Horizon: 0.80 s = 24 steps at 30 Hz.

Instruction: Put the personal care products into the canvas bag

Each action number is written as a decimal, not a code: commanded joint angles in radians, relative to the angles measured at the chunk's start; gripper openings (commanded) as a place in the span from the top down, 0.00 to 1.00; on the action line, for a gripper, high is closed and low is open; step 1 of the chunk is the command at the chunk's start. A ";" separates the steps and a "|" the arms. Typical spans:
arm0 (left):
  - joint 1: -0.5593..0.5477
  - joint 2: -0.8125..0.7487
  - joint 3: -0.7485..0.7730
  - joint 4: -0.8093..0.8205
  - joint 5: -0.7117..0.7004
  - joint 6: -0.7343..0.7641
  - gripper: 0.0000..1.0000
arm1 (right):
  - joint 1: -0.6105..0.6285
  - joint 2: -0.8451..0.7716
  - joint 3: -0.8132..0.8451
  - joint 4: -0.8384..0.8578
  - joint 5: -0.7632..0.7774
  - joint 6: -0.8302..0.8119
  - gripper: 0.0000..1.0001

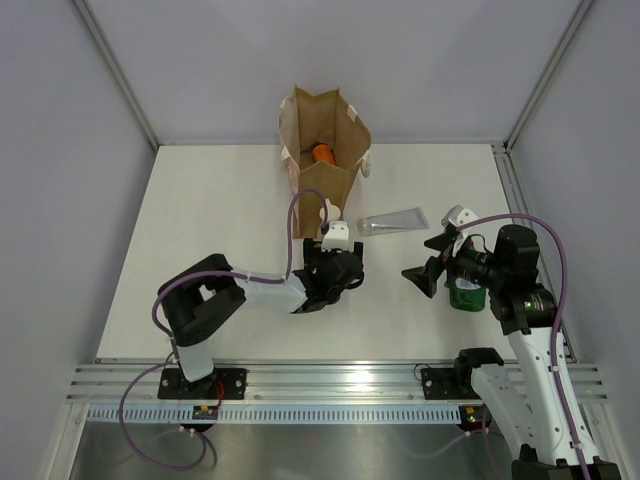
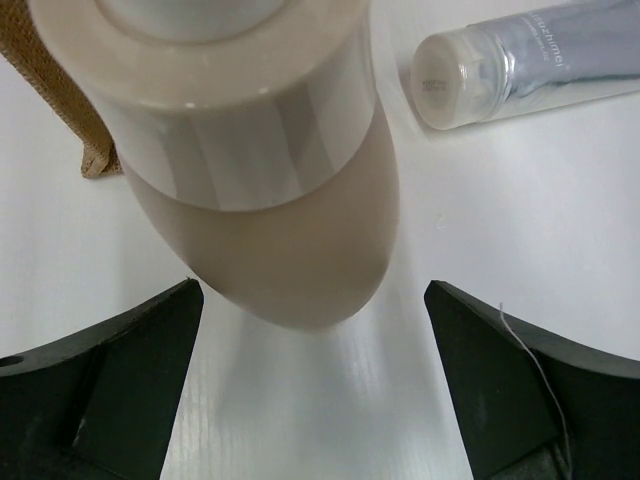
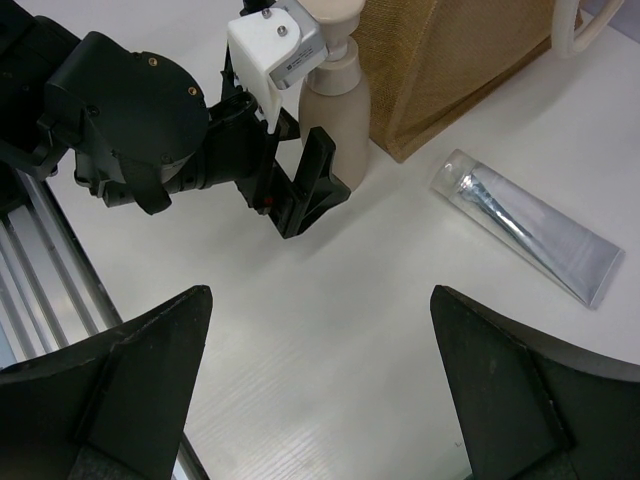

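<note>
The canvas bag [image 3: 450,70] was recorded upright at the middle of the far edge of the surface [image 1: 220,250], mouth open upward so that items could be lowered in from above. An orange bottle [image 1: 322,153] was seen inside it. The beige-pink bottle [image 2: 270,200] was stood on its base just in front of the bag's near wall, white cap up. The left pincer [image 2: 312,300] was set wide, one finger on each side of the bottle's lower body, with a gap visible on both sides, so nothing was gripped. This low approach was judged to be chosen so that the broad body, not the narrower cap, would be clamped. The silver tube [image 1: 393,222] was laid flat to the right of the bag, cap end toward the bottle. The dark green bottle [image 1: 464,294] was noted near the right edge, partly hidden beneath the right arm. The right pincer [image 3: 320,300] was held wide and empty above the surface, apart from the left arm, and was judged to be parked clear. The step in hand was judged to be closing on the beige-pink bottle.
</note>
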 commanded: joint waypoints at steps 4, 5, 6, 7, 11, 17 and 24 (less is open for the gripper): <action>0.020 -0.035 0.019 0.046 -0.027 -0.044 0.01 | -0.010 -0.006 0.028 0.009 -0.023 -0.011 0.00; 0.020 -0.036 0.022 0.042 -0.029 -0.050 0.01 | -0.010 -0.006 0.028 0.009 -0.025 -0.011 0.01; 0.020 -0.038 0.024 0.042 -0.033 -0.056 0.01 | -0.011 -0.005 0.028 0.009 -0.026 -0.011 0.01; 0.020 -0.042 0.024 0.041 -0.035 -0.064 0.01 | -0.010 -0.005 0.028 0.009 -0.028 -0.013 0.01; 0.020 -0.068 -0.007 0.070 -0.024 -0.079 0.01 | -0.011 -0.003 0.028 0.007 -0.031 -0.011 0.00; 0.021 -0.124 -0.119 0.187 0.054 -0.042 0.01 | -0.016 -0.002 0.030 0.004 -0.036 -0.011 0.00; 0.026 -0.108 -0.093 0.188 0.050 0.030 0.01 | -0.021 -0.003 0.031 0.001 -0.043 -0.008 0.00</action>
